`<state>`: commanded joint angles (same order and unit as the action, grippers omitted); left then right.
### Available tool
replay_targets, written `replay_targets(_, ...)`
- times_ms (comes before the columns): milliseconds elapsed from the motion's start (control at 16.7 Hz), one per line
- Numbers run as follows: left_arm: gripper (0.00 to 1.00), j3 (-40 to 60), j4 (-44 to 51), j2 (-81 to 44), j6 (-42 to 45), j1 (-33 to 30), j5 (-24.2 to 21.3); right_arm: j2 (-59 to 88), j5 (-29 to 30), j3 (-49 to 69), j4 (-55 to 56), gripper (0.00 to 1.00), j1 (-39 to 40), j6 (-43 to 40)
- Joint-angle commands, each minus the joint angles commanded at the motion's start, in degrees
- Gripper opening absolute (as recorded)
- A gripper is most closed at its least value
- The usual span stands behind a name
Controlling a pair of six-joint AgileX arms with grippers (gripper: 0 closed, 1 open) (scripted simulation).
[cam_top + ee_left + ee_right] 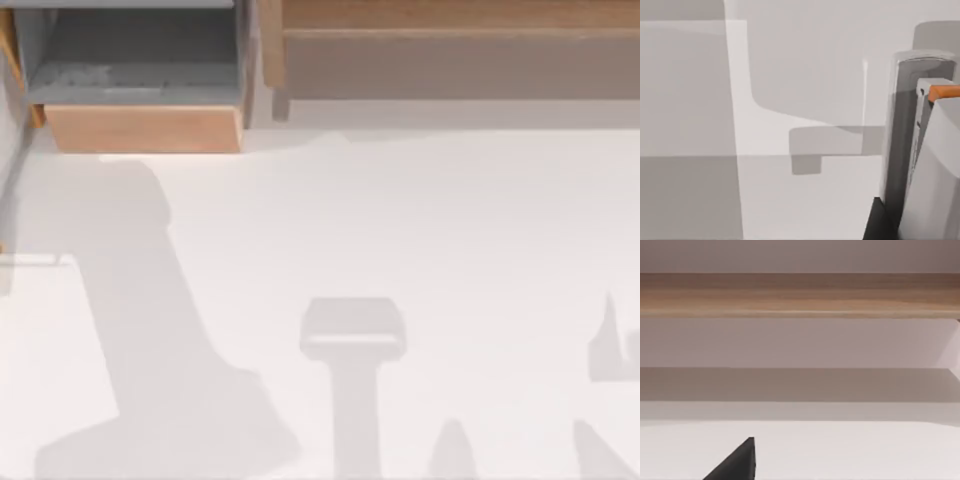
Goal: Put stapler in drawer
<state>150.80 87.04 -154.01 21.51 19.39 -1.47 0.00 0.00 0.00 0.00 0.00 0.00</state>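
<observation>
The stapler (900, 125), a pale grey glossy bar with a dark strip along one edge, stands close in front of the left wrist camera, above the white table. My left gripper (884, 220) shows as a dark tip pressed against the stapler's near end and looks shut on it. From above, a slim pale bar (30, 258) at the table's left edge looks like the same stapler. The drawer (145, 128) stands pulled open at the back left, orange-brown front panel towards me and grey floor (150, 60) exposed. My right gripper (737, 465) hangs over the table, facing the wooden ledge.
A long wooden ledge (450, 60) with a grey-brown face runs along the back right. A small orange piece (945, 92) sits beside the stapler. Soft grey shadows, one of them T-shaped (352, 340), lie across the white table (450, 220).
</observation>
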Motion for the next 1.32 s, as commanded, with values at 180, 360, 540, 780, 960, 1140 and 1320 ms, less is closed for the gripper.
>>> replay_targets(180, 0.0, 0.0, 0.0, 0.0, 0.0, 0.0, 0.0, 0.0, 0.0, 0.0, 0.0, 1.0, 0.0, 0.0)
replay_targets(360, 0.0, -0.57, -0.6, 0.17, 0.04, -0.07, -0.1, 0.0, 0.0, 0.0, 0.0, 1.0, 0.0, 0.0)
replay_targets(540, 0.0, -2.34, -2.13, 0.7, -0.01, -0.11, 0.15, 0.0, 0.0, 0.0, 0.0, 1.0, 0.0, 0.0)
replay_targets(780, 0.0, -4.49, -3.36, 1.13, -0.01, 0.0, 0.02, 0.0, 0.0, 0.0, 0.0, 1.0, 0.0, 0.0)
replay_targets(960, 0.0, -4.49, -3.36, 1.13, -0.01, 0.0, 0.02, 0.0, 0.0, 0.0, 0.0, 1.0, 0.0, 0.0)
replay_targets(1140, 0.23, -4.49, -3.36, 1.13, -0.01, 0.0, 0.02, 0.0, 0.0, 0.0, 0.0, 1.0, 0.0, 0.0)
replay_targets(1320, 0.45, -4.49, -3.36, 1.13, -0.01, 0.0, 0.02, 0.0, 0.0, 0.0, 0.0, 1.0, 0.0, 0.0)
